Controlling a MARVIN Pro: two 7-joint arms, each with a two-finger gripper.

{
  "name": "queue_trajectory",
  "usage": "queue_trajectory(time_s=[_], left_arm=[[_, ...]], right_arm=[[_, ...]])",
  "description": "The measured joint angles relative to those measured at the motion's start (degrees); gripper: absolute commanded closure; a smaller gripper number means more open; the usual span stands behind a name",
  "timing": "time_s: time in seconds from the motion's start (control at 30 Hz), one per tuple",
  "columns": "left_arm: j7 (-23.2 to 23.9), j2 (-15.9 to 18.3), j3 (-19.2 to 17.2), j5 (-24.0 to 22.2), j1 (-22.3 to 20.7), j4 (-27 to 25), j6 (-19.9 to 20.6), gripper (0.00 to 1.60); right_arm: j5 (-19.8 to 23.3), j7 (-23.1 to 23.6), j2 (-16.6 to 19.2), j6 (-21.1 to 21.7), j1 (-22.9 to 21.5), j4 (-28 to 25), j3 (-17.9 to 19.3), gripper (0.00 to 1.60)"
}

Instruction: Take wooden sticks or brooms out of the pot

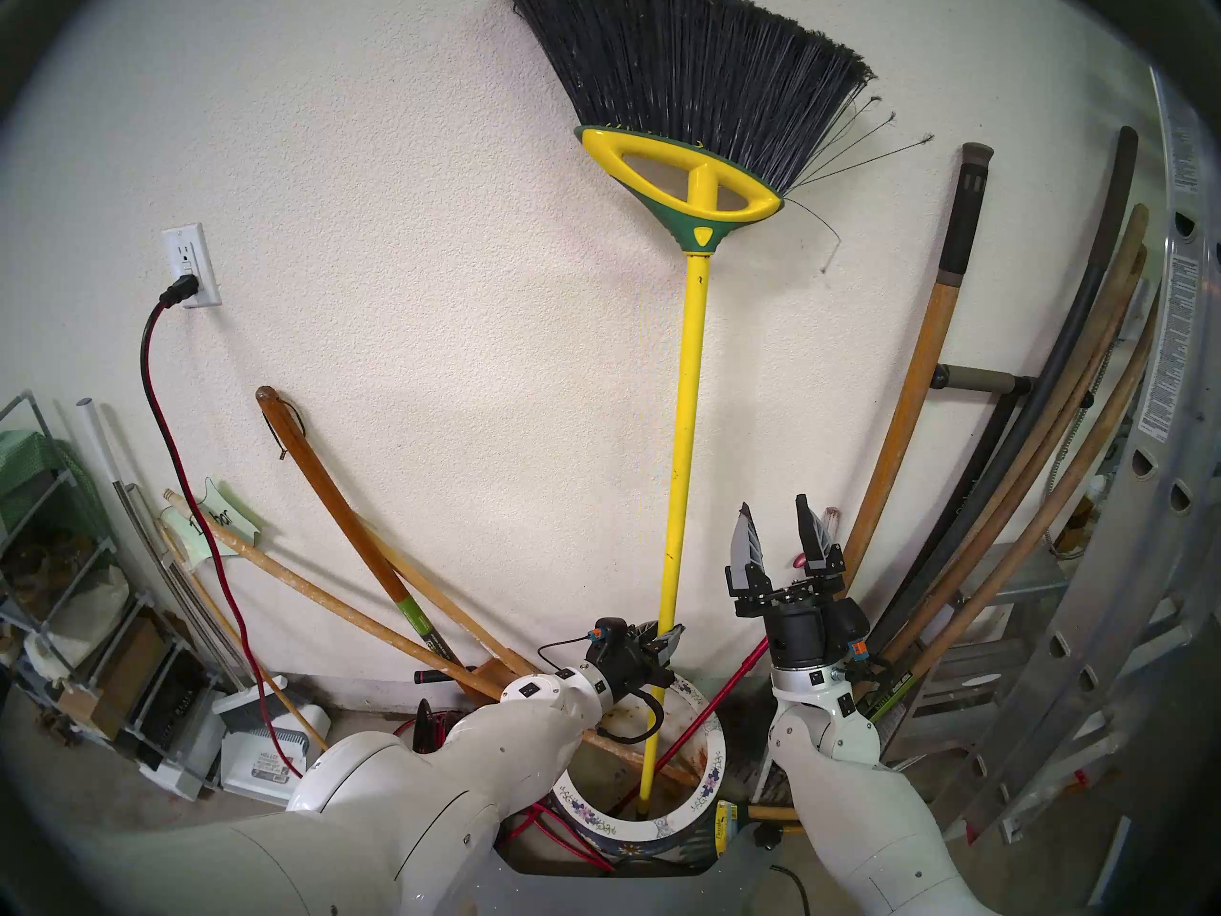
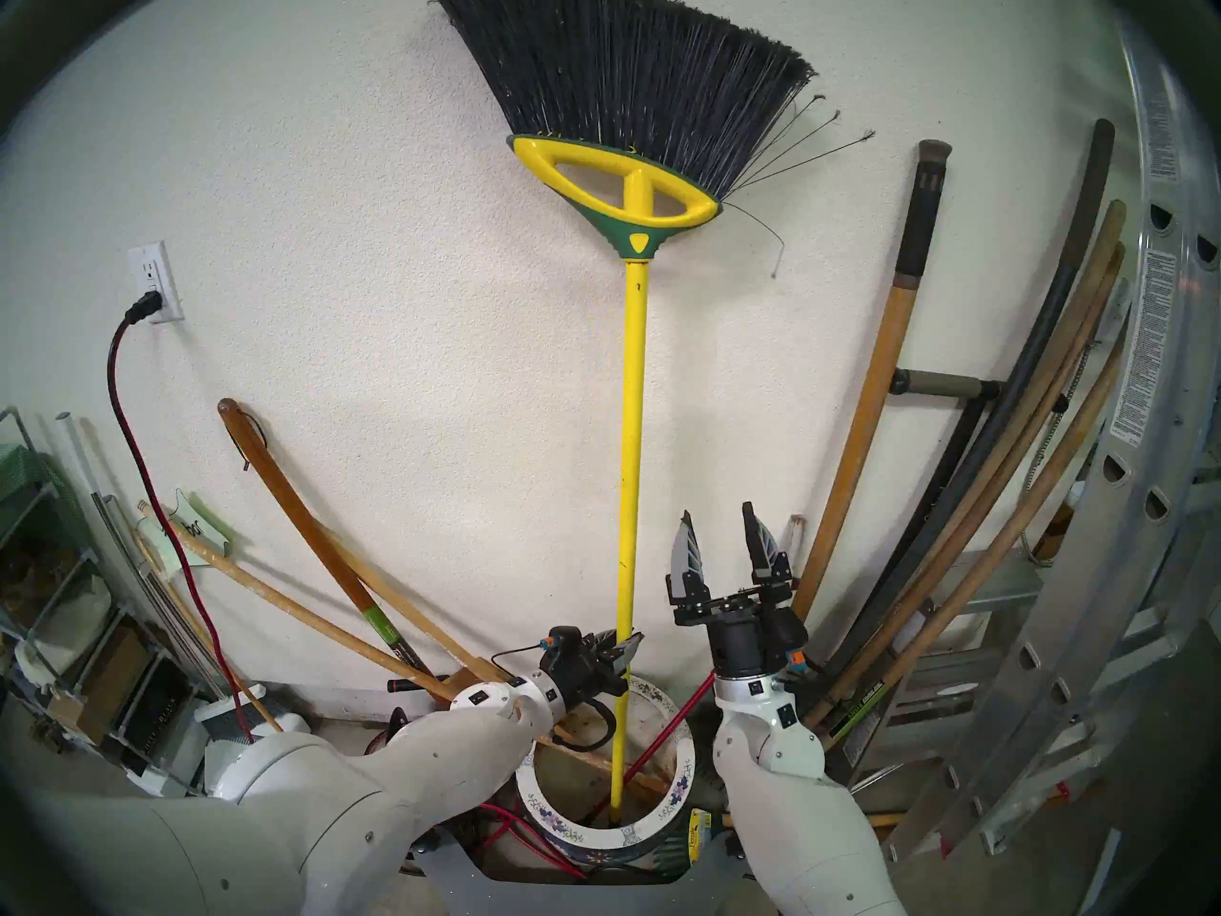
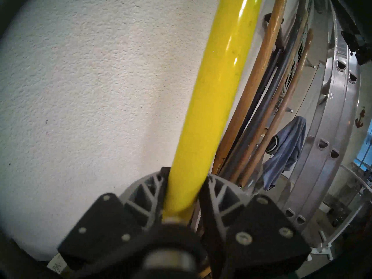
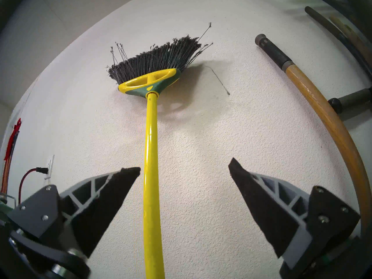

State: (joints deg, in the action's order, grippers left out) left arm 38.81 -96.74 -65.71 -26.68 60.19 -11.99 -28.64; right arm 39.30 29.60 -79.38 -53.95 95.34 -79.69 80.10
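Note:
The broom [image 1: 686, 399] stands upright, bristles up against the wall, its yellow pole [image 2: 631, 432] reaching down into the floral-rimmed pot [image 1: 717, 746]. My left gripper [image 1: 664, 644] is shut on the pole just above the pot's rim; the left wrist view shows both fingers clamped on the yellow pole [image 3: 205, 103]. My right gripper [image 1: 779, 531] is open and empty, pointing up, just right of the pole. In the right wrist view the pole [image 4: 151, 161] runs up past the left fingertip [image 4: 128, 171]. The pot [image 2: 680, 749] also holds a thin red rod [image 1: 713, 710].
Brown wooden handles [image 1: 343, 531] lean on the wall at left, one of them running down into the pot. More handles [image 1: 918, 392] and an aluminium ladder [image 1: 1123, 630] stand at right. A shelf [image 1: 59, 597], a dustpan [image 1: 264, 743] and a plugged-in red-black cord [image 1: 172, 432] are at left.

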Motion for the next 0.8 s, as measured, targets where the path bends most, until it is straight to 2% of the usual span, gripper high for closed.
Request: queue_trajectory(time_s=[0.4, 0.8], left_arm=[[-2.1, -1.1, 0.96, 1.3, 0.12, 1.02, -3.18, 1.6], [-2.73, -0.66, 1.38, 2.04, 0.77, 1.72, -7.72, 1.6]], right_arm=[[0.0, 0.0, 0.02, -0.03, 0.0, 0.0, -0.01, 0.0], [0.01, 0.48, -0.14, 0.68, -0.51, -0.13, -1.27, 0.0]])
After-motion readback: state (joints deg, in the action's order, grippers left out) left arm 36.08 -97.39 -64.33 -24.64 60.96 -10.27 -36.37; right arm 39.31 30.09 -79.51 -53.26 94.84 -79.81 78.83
